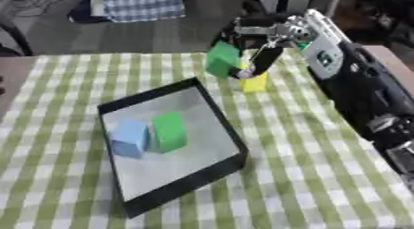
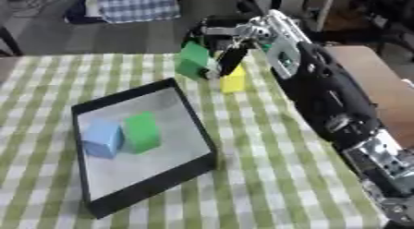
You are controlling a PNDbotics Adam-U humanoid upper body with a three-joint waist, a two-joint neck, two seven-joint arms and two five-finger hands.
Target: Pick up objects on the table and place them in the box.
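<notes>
A black-rimmed box (image 1: 221,113) with a grey floor lies on the green-checked table (image 1: 311,177), left of centre. In it a light blue block (image 1: 129,138) and a green block (image 1: 170,131) stand side by side. My right arm reaches in from the right to the table's far middle. There my right hand (image 1: 260,38) is shut on a second green block (image 1: 222,60), held tilted a little above the cloth. A yellow block (image 1: 254,81) stands just right of it, under the hand's dark fingers (image 1: 264,60). My left hand shows in neither view.
The table's far edge runs just behind the hand, with dark floor beyond. A blue-checked cloth (image 1: 137,6) hangs at the far back. A brown surface (image 2: 380,80) lies beyond the table's right edge, under my arm.
</notes>
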